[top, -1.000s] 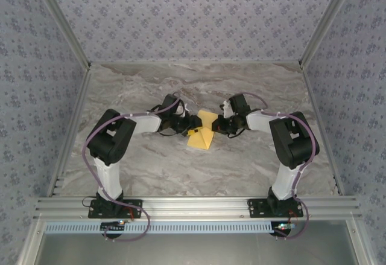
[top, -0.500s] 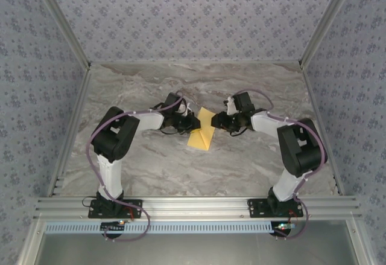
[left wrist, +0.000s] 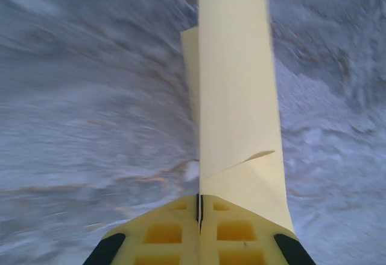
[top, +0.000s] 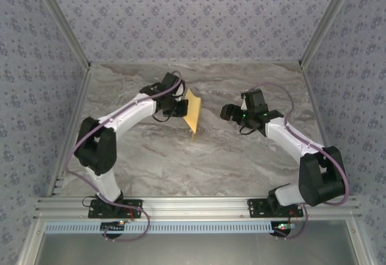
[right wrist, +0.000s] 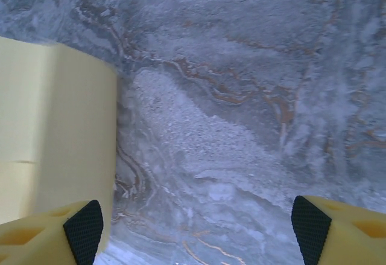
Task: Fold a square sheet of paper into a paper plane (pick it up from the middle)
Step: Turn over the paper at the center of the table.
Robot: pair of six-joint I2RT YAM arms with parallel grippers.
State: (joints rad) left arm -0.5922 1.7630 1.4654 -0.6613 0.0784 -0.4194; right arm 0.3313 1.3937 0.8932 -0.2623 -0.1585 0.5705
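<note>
Top view: even, diffuse light, faint shadows, no glare, sharp throughout. Left wrist: marble table (left wrist: 90, 96) smeared with blur, paper plane (left wrist: 238, 96) in focus. Right wrist: table fairly sharp, paper edge soft.

Paper plane (top: 193, 114) in left hand (top: 182, 109) (upright)

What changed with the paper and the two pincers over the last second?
The left pincer closed on the folded paper and lifted it toward the far left. The right pincer opened, let go and drew back rightward. The marble table stayed as it was.
</note>
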